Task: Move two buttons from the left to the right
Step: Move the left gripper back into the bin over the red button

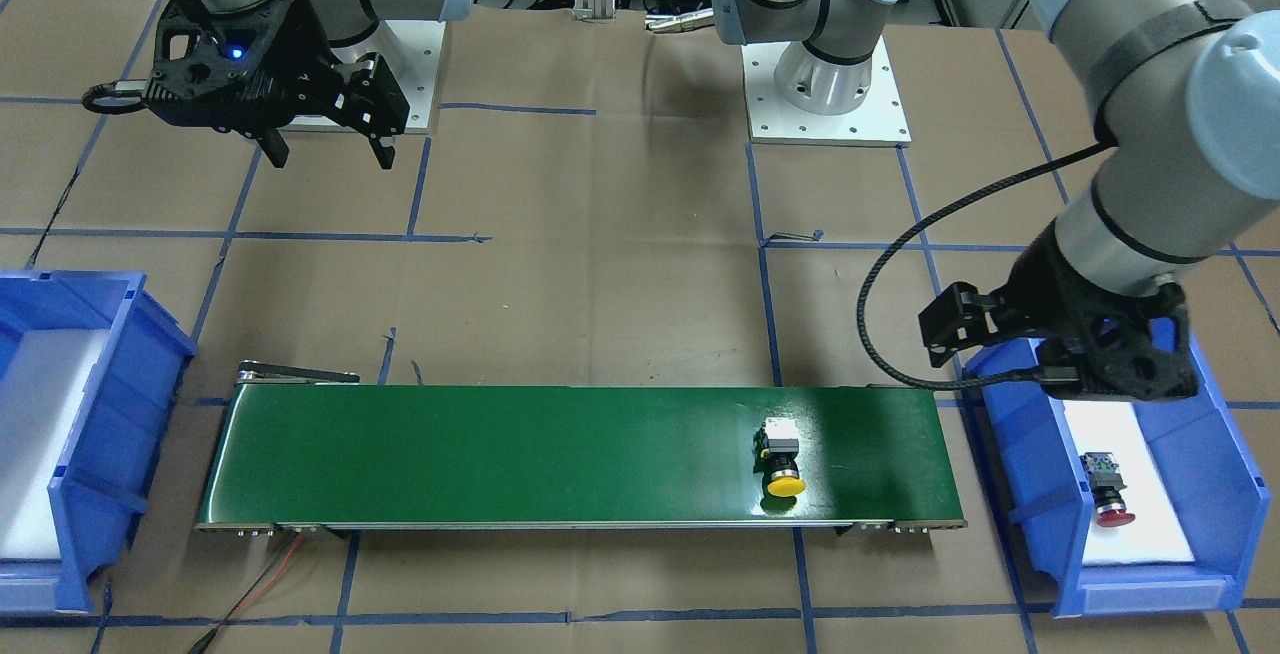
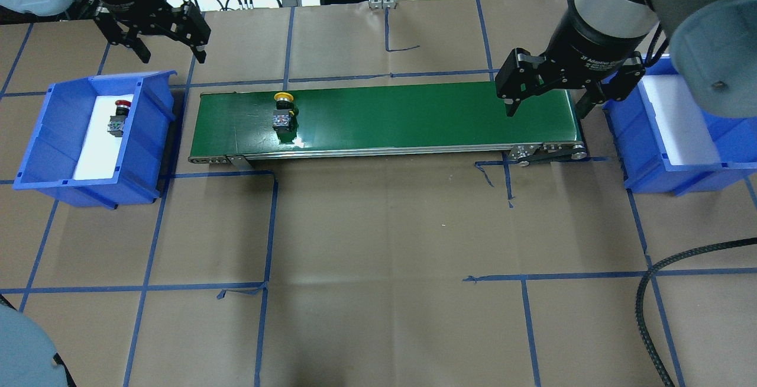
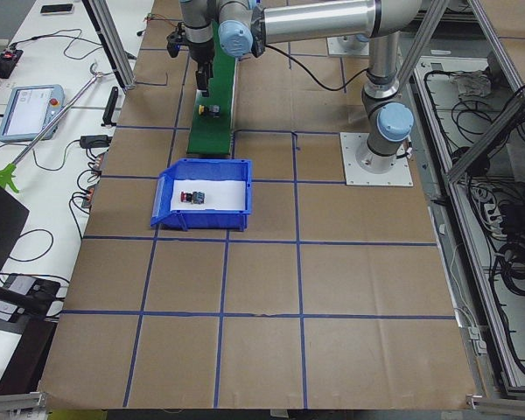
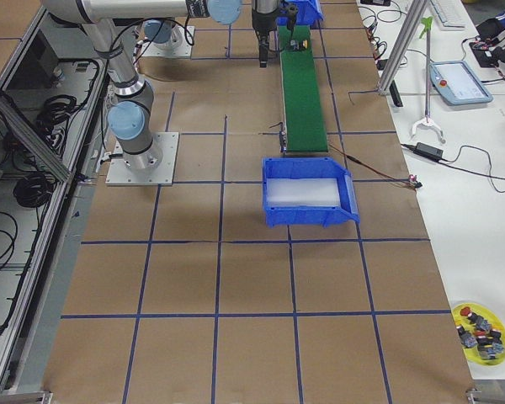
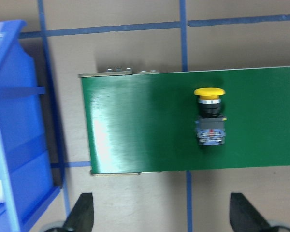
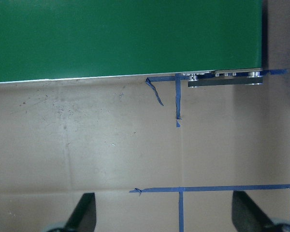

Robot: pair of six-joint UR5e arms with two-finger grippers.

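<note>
Yellow mushroom-cap push-button (image 2: 282, 112) lay on green conveyor belt (image 2: 414, 115), left part (belt likely ferries it). Red-capped push-button (image 2: 118, 118) sat in blue plastic bin (image 2: 148, 132). Left end effector (image 2: 171, 55) gaped empty; right end effector (image 2: 545, 109) gaped at belt's exit.

The right-side blue bin (image 1: 120, 414) runs off the front view's edge, and the bits (image 4: 481, 335) on the yellow plate (image 4: 488, 310) are too small to tell.
</note>
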